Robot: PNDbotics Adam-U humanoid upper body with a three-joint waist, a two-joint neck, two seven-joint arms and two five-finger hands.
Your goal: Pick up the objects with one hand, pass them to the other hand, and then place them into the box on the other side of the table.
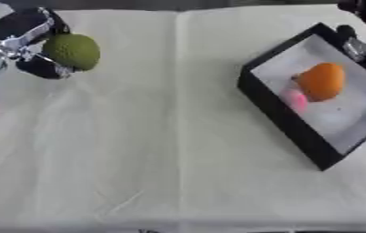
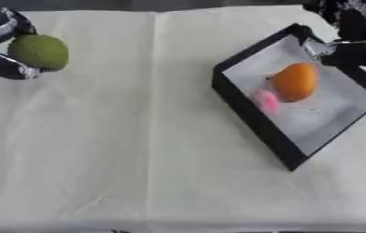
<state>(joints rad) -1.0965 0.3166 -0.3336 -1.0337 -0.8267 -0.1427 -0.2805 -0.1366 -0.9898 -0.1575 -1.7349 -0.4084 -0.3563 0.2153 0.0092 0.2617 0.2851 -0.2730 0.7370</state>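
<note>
A round green fruit (image 1: pixel 73 51) sits at the upper left, held between the fingers and thumb of my left hand (image 1: pixel 28 45), which curls round it. The black-walled box (image 1: pixel 286 113) with a grey floor stands tilted at the right. Inside it lie an orange fruit (image 1: pixel 322 81) and a small pink object (image 1: pixel 295 100). My right hand (image 2: pixel 353 36) is at the box's far corner in the upper right; only dark and silver parts of it show, and its fingers cannot be made out.
A pale cloth (image 1: pixel 154 145) with a fold line down the middle covers the table. Its front edge runs along the bottom of the views.
</note>
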